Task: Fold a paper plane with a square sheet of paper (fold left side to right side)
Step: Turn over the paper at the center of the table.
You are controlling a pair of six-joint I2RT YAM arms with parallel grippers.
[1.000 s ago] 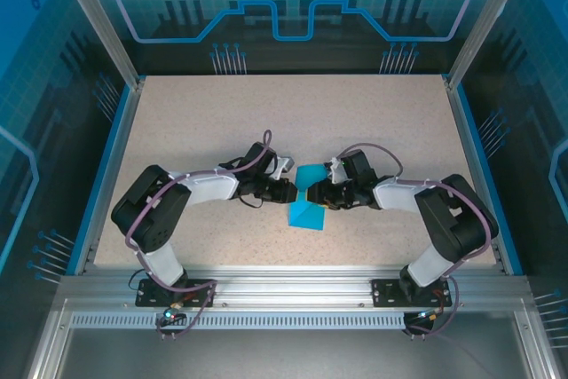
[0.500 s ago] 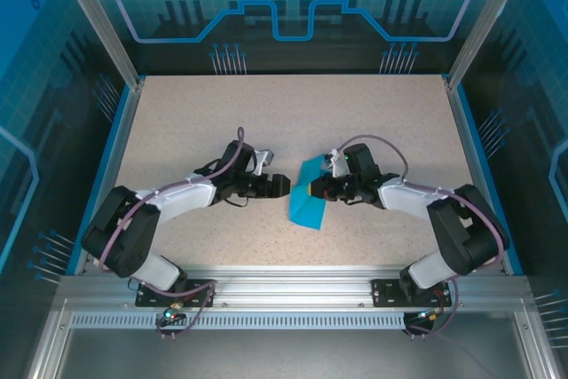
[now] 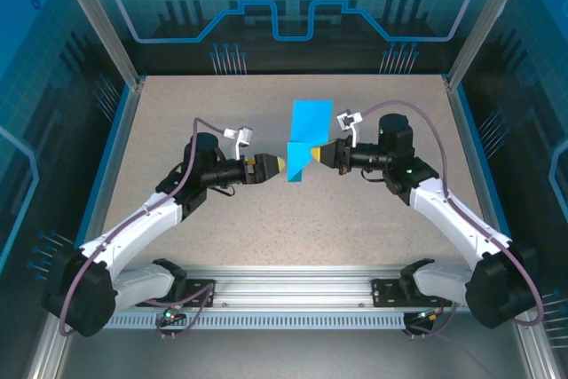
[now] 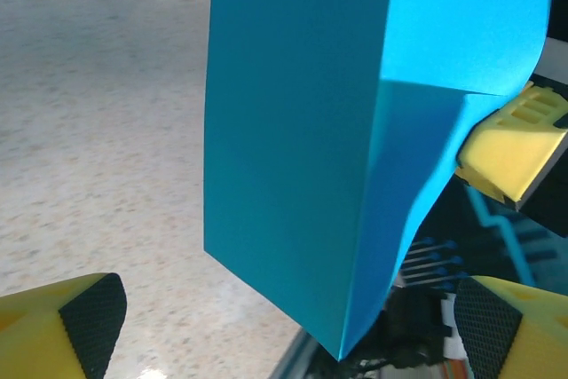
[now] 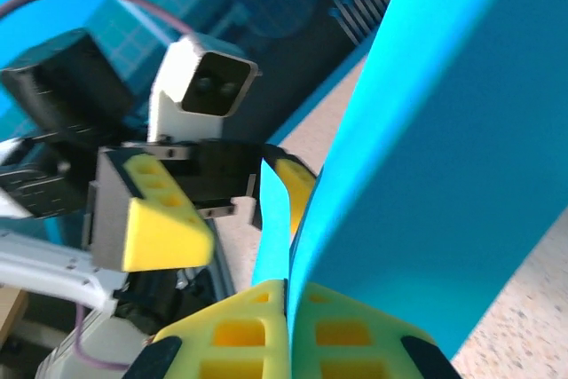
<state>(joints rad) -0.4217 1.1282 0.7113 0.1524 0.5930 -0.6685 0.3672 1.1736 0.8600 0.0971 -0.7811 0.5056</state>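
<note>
One sheet (image 3: 311,122), higher now; two tools (image 3: 277,164) (image 3: 315,155)

Ahead of my left gripper (image 3: 277,164): the sheet of paper (image 3: 309,126) stands upright just off my spread pads, barring the straight way across.
Behind the sheet: my right gripper (image 3: 316,155), clamped on its edge.
Free room: bare table (image 3: 177,117) to either side and toward the far wall.
Bounds: blue rim (image 3: 114,157) and frame posts (image 3: 96,15).

The folded teal paper (image 3: 306,130) has been lifted off the table (image 3: 177,113) and carried farther back, clamped by the right pincer (image 3: 318,155). The left pincer (image 3: 275,164) has been spread wide.
</note>
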